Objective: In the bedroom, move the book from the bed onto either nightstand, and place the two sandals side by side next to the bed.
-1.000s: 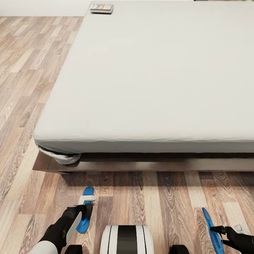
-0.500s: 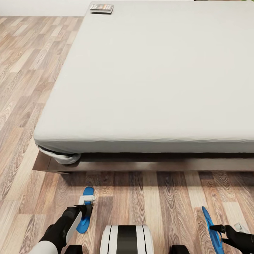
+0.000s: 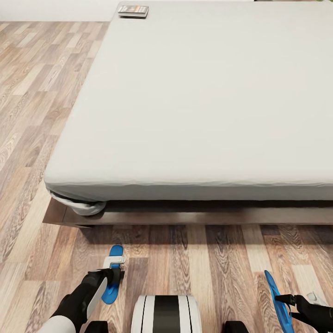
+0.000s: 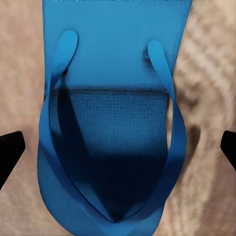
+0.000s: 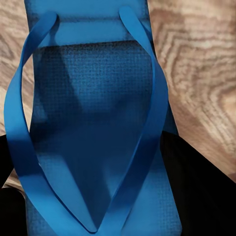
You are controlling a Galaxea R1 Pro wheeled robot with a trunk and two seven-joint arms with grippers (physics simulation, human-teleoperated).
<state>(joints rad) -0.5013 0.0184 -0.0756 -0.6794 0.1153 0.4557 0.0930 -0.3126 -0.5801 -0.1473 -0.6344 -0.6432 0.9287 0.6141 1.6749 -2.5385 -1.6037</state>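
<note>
The book [image 3: 133, 10] lies at the far left corner of the bed [image 3: 208, 92]. One blue sandal [image 3: 112, 277] lies flat on the wood floor in front of the bed's near left corner. My left gripper [image 3: 113, 274] hangs over it, open. In the left wrist view its black fingertips [image 4: 10, 152] stand wide on both sides of that sandal [image 4: 113, 123]. The other sandal [image 3: 275, 296] is tilted up on its edge at the lower right, with my right gripper [image 3: 284, 299] shut on it. That sandal [image 5: 93, 123] shows close up in the right wrist view. The nightstand is out of view.
The bed's dark wooden frame [image 3: 185, 215] runs across just ahead of my base [image 3: 165, 314]. A bunched sheet corner [image 3: 83, 206] hangs at the near left. Wood-plank floor [image 3: 27, 115] stretches along the bed's left side and between the sandals.
Almost nothing has moved. The near end of the left sandal sits slightly further under my left gripper, and the right arm keeps its sandal in the same place.
</note>
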